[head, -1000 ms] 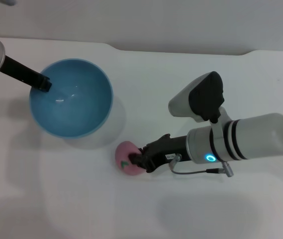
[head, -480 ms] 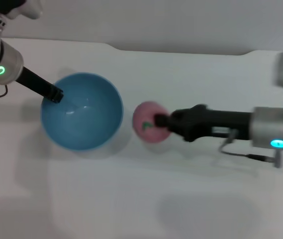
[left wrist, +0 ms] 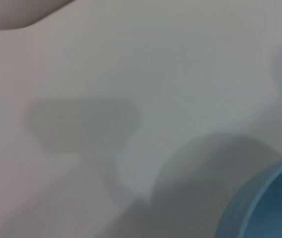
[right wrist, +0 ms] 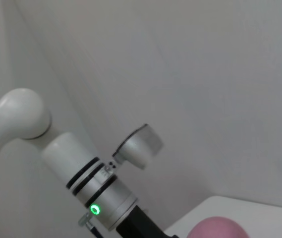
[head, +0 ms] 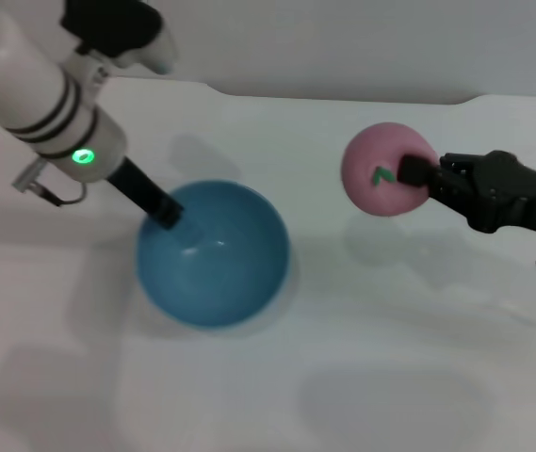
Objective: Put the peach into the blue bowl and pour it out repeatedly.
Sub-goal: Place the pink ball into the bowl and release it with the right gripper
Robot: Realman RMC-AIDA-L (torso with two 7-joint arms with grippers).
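Head view: right gripper [head: 416,173], closed on the peach [head: 385,169], holds it aloft, well apart from the blue bowl [head: 213,254], which the left gripper [head: 168,213] pinches at its rim. Transfer step; next, carry above bowl, release.
Left wrist view: bowl edge only.
Right wrist view: peach top, left arm beyond.

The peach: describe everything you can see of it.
The peach is a small, round, matte pink toy fruit with a tiny green leaf mark on its side. It is held off the white table, shut in the right gripper, to the right of the blue bowl and not yet in it. A sliver of its pink top also shows in the right wrist view.
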